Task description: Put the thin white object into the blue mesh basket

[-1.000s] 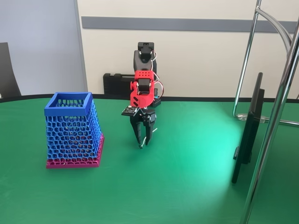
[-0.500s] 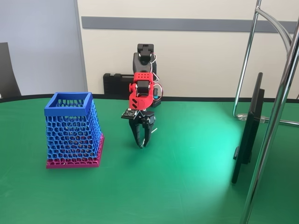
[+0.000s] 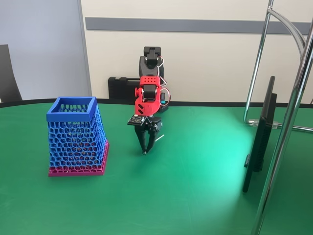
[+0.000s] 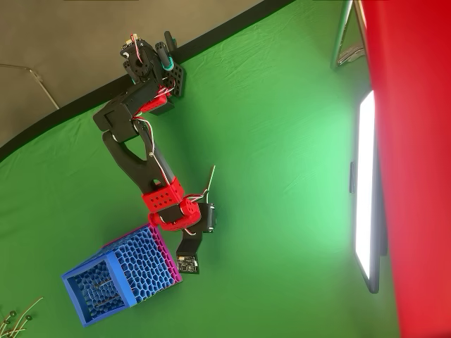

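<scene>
The red and black arm (image 3: 148, 93) bends down over the green desk (image 3: 195, 186), its claw (image 3: 145, 151) pointing straight down with fingers drawn narrow, tips at the cloth. They pinch a thin white object. The thin white object (image 4: 209, 179) is held between the fingertips, apart from the blue mesh basket (image 3: 74, 137), which stands upright to the claw's left. A monitor (image 3: 259, 132) stands edge-on at right.

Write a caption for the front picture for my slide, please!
Robot gripper points down at the green table, near a blue basket.
</scene>
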Robot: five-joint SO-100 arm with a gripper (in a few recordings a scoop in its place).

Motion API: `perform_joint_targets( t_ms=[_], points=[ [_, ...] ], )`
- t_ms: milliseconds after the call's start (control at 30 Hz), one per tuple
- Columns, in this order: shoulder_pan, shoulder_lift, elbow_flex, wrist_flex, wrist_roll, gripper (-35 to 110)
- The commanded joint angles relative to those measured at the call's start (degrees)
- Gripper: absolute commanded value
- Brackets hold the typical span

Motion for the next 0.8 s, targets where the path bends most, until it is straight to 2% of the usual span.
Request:
perform_joint_targets(
  t_ms=[0, 367, 567, 767],
  points=[
    [-0.18, 0.79, -3.6, 0.44, 1.32, 2],
    [-0.79, 5.62, -12.74, -3.52, 10.81, 1],
    [0.97, 11.07, -14.24, -13.45, 10.81, 0],
    [3.6, 17.49, -15.64, -21.88, 6.24, 0]
  ],
)
